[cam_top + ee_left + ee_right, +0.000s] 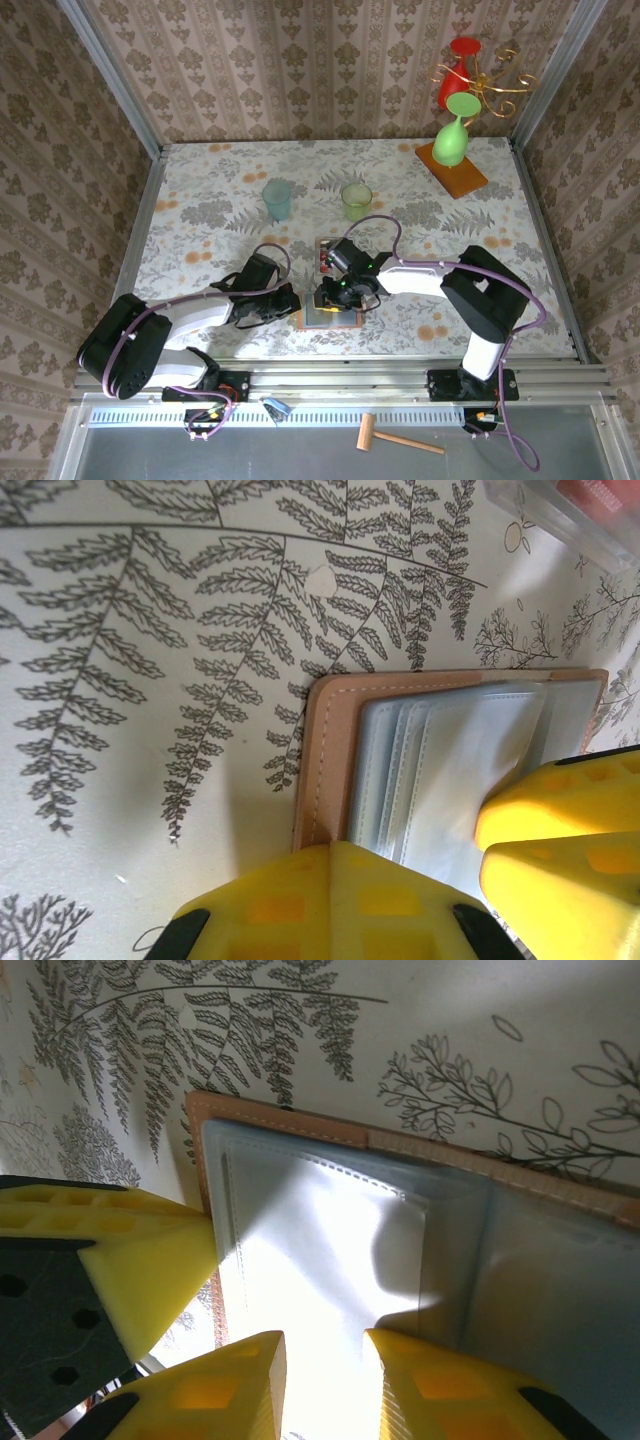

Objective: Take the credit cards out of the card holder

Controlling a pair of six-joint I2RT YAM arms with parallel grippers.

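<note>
We log the left claw (330, 865) clenched at the leather edge of the card holder (335, 750). The right claw (320, 1345) stands slightly parted, released, over its clear pockets (330, 1250). The holder lies open on the table (200, 220). One clear tray (560, 515) just beyond holds red cards (600, 492). Two cups stand farther back: a bluish cup (277, 199) and a green cup (356, 201).

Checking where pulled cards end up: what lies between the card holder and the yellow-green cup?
In the top view, a clear tray holding something red lies between the card holder and the yellow-green cup, partly under the right arm.
</note>
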